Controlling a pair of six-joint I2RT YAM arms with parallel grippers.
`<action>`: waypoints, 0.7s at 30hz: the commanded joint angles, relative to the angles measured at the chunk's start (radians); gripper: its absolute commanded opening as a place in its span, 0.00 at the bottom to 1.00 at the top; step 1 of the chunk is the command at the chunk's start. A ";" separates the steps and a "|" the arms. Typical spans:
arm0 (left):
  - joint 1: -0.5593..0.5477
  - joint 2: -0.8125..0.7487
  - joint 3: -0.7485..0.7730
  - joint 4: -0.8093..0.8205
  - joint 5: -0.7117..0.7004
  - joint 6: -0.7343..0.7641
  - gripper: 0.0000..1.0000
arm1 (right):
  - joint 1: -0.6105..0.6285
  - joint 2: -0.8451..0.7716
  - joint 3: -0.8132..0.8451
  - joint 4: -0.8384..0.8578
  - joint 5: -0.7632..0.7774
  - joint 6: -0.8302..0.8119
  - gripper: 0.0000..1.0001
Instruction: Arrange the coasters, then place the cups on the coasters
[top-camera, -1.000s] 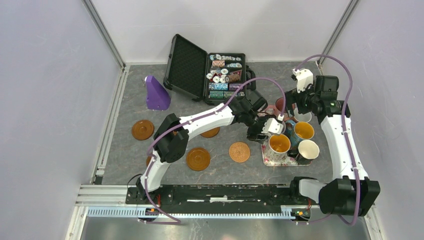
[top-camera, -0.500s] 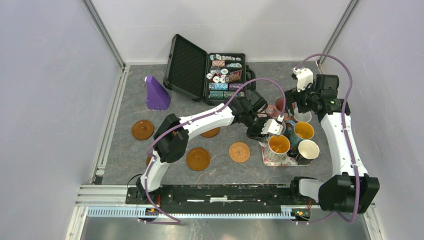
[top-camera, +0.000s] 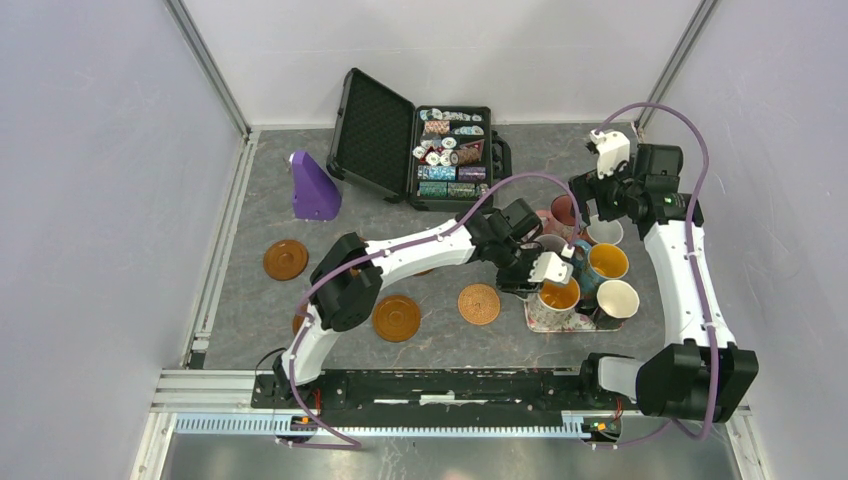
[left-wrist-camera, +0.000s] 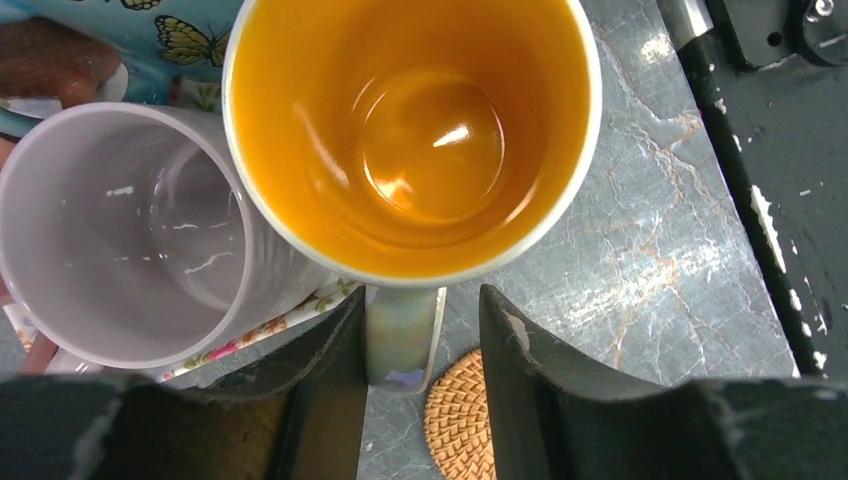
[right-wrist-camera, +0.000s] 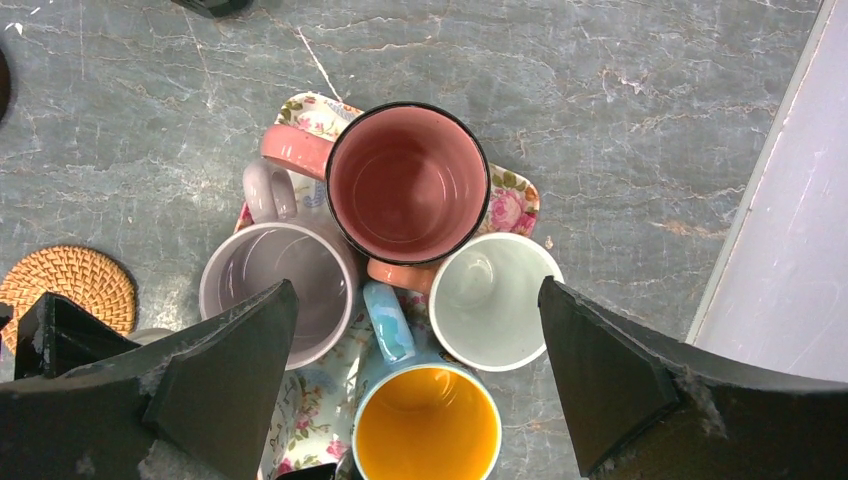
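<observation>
While the left gripper (left-wrist-camera: 422, 300) is straddling the handle (left-wrist-camera: 405, 345) of the orange-lined floral mug (left-wrist-camera: 420, 140), its jaws are standing partly closed (one finger touching, a sliver of gap beside the other); I cannot tell whether it is gripping. The mug is sitting on the floral tray (right-wrist-camera: 512, 198) toward the table's (left-wrist-camera: 640, 250) right edge. The right gripper (right-wrist-camera: 415, 288) is hovering wide open, empty, above the other cups.

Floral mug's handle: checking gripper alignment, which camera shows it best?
Left wrist: the handle sits close-up inside the left gripper. Top external shows the mug, handle hidden under that gripper; right wrist misses it.
</observation>
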 joint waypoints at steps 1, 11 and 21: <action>-0.006 -0.019 -0.041 0.099 -0.022 -0.146 0.51 | -0.014 0.011 0.054 0.029 -0.027 0.000 0.98; -0.016 -0.008 -0.084 0.186 -0.048 -0.206 0.47 | -0.037 0.013 0.047 0.027 -0.037 -0.011 0.98; -0.018 -0.044 -0.128 0.253 -0.100 -0.345 0.25 | -0.047 0.013 0.053 0.024 -0.040 -0.013 0.98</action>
